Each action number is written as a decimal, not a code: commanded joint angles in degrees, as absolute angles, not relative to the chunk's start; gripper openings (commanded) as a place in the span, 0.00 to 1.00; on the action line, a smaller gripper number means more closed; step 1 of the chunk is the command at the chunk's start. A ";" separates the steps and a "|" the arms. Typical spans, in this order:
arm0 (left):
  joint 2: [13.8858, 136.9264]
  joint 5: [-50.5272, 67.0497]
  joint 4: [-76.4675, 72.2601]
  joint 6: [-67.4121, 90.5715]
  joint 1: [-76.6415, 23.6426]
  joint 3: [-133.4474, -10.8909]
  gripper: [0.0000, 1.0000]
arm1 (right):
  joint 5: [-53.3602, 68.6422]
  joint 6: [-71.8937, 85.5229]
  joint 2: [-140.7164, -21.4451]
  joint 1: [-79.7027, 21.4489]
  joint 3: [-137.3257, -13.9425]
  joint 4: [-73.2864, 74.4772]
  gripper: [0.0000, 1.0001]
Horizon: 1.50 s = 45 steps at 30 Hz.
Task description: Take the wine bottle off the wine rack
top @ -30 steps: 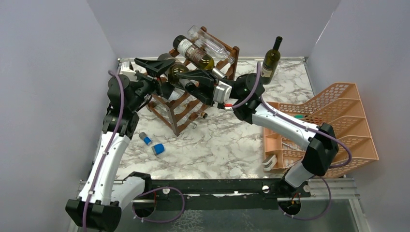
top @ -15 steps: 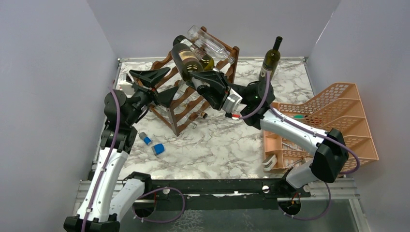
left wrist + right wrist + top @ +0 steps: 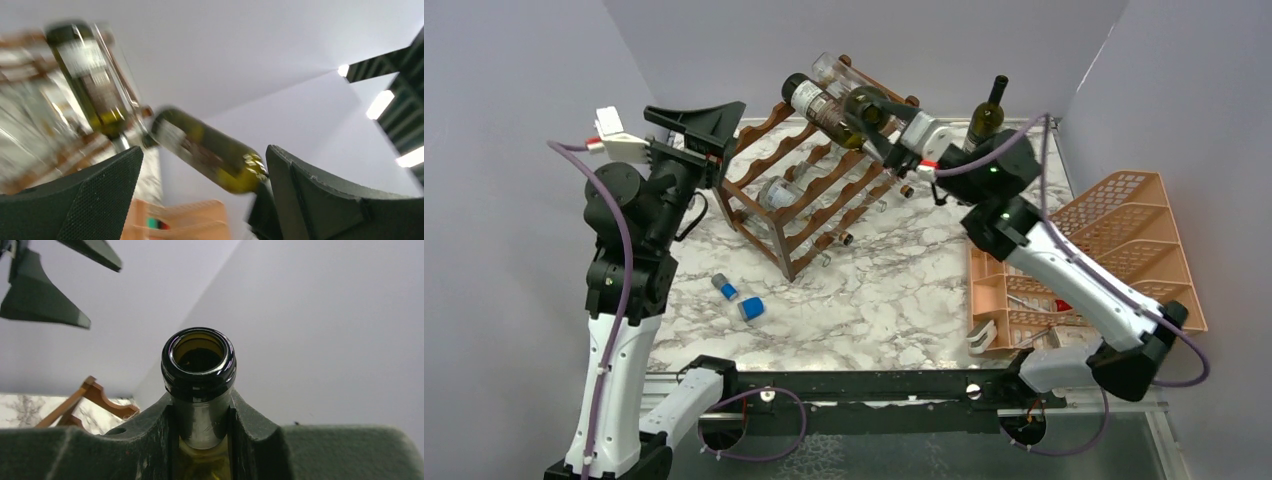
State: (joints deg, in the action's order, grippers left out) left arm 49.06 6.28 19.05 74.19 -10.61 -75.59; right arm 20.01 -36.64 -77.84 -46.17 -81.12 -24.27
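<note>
The right gripper point(image 3: 896, 140) is clenched on the neck of a dark green glass wine bottle point(image 3: 867, 106). The right wrist view shows it plainly: both fingers point(image 3: 252, 432) are pressed against the glass just below the open mouth. The bottle hangs in the air, tilted, base pointing up and away over the far right end of the dark brown wooden multi-tier wine rack point(image 3: 809, 195). From the left wrist view it looks clear of the rails, with only grey wall behind it.

On the top tier a labelled dark bottle point(image 3: 822, 102) and a clear glass bottle point(image 3: 849, 75) lie side by side, with more clear bottles in the lower cradles. The left gripper point(image 3: 706, 138) is held high beside the rack's left end, jaws spread wide and holding nothing.

I'd call this the lift-out itself, nearly done: the bottle appears free, but it hasn't been set down anywhere. The next move calls for carrying it away from the rack to bare white-and-grey marble tabletop point(image 3: 894, 290) and swinging the base downward so it can stand. Care is needed here, because a neck-only hold lets a heavy body swing. A tall green bottle point(image 3: 984, 122) also stands upright near the back right, close to the arm's path, and the orange plastic tray organiser point(image 3: 1124, 240) fills the right side.
</note>
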 commanded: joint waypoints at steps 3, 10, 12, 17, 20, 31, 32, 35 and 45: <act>52.38 -11.29 26.64 41.10 -10.77 -87.56 0.99 | -0.35 -39.73 -66.96 -46.31 -85.21 -7.16 0.01; 55.18 -23.25 26.52 26.15 -10.72 -88.57 0.99 | -12.55 -41.98 -63.84 -45.39 -80.71 0.97 0.01; 56.12 -25.69 25.86 23.12 -10.71 -88.30 0.99 | -12.82 -40.61 -64.56 -43.05 -80.41 1.87 0.01; 56.51 -30.85 19.55 15.85 -10.72 -84.77 0.99 | -3.59 -30.72 -67.87 -30.07 -80.68 3.98 0.01; 55.34 -31.73 13.56 13.13 -10.72 -80.23 0.99 | -2.34 -29.09 -70.50 -25.73 -80.61 2.94 0.01; 53.19 -32.83 -0.37 7.30 -10.80 -66.19 0.99 | 3.98 -17.13 -83.00 -8.01 -87.61 -2.74 0.01; 52.98 -33.24 -0.85 6.44 -10.81 -65.34 0.99 | 4.34 -16.61 -83.92 -6.69 -87.88 -3.59 0.01; 52.25 -35.57 -1.53 3.87 -10.85 -63.65 0.99 | 5.35 -15.99 -85.49 -3.42 -86.35 -9.12 0.01; 51.13 -37.89 -4.27 0.36 -10.83 -59.09 0.94 | 5.39 -5.81 -94.32 3.49 -88.43 -18.61 0.01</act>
State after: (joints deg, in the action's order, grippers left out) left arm 52.73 -36.42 -1.21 2.44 -10.63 -59.88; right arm 4.80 -10.44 -92.42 1.98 -85.30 -8.14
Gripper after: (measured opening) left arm 0.957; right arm 0.351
